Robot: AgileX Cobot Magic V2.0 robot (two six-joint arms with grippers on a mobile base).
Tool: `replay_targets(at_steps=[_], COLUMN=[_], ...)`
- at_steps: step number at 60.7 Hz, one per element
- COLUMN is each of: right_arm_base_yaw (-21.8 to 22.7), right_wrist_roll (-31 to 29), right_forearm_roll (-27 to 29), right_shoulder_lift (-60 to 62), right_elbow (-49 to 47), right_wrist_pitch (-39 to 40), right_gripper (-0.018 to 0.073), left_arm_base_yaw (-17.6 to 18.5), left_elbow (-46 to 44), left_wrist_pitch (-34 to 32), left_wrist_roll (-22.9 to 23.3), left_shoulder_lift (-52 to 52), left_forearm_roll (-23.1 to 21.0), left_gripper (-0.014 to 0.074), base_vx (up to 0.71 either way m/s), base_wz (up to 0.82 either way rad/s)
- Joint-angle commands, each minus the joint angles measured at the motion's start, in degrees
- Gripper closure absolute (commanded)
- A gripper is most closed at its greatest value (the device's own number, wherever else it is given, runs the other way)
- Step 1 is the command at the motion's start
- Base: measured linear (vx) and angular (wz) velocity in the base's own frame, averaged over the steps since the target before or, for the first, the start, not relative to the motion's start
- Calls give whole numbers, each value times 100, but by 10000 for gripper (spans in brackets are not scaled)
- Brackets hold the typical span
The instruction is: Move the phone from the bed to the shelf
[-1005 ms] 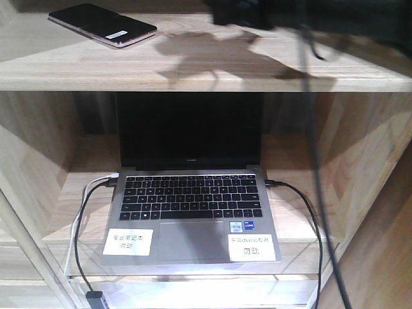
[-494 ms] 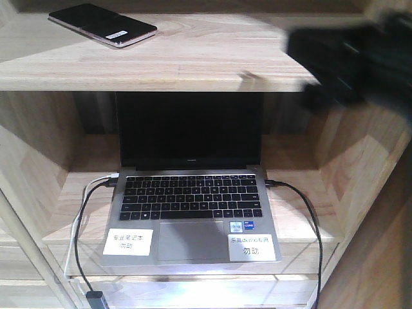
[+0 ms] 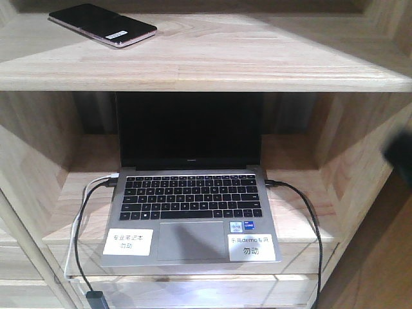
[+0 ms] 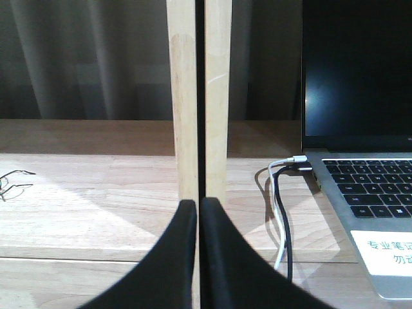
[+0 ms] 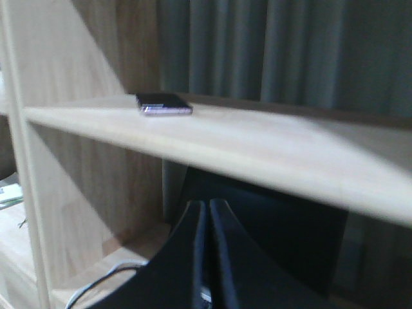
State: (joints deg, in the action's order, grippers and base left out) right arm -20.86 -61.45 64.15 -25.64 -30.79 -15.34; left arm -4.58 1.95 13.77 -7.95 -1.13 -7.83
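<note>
phone (image 3: 103, 24) flat on shelf (image 3: 257, 71) top board, open laptop (image 3: 190, 193) below

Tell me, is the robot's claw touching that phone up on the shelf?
Apart. The right wrist view shows the phone lying alone on the shelf, the shut right gripper well below.

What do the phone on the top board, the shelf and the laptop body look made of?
The thin black phone: likely glass, glossy, with a pinkish metallic-looking edge. The pale plank shelf: natural wood, matte, with visible grain and joined strips. The open silver laptop: apparently brushed metal, though painted plastic is possible.
</note>
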Motion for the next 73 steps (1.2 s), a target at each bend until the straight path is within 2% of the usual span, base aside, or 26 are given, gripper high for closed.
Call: replay_targets(at_steps=[1,20,73], right_arm_base_yaw=[35,35,35], right_wrist_roll=[41,112,112], right_forearm_roll=[135,190,262], right_shoulder_lift=[400,946,946], right_elbow=[255,909,907], right_wrist_pitch=[233,212,196], right_gripper=[564,564,564], left_arm_base_yaw=[24,24,24], left_elbow=[16,16,16], left_wrist_pitch=[-423,-423,-423], left_wrist_roll=[22,22,22], left_shoulder_lift=[-35,-35,-35], left_forearm_roll=[-51,-51,-51], left_gripper=[596,596,596], base_vx=[0,0,0], base_wz=[0,0,0])
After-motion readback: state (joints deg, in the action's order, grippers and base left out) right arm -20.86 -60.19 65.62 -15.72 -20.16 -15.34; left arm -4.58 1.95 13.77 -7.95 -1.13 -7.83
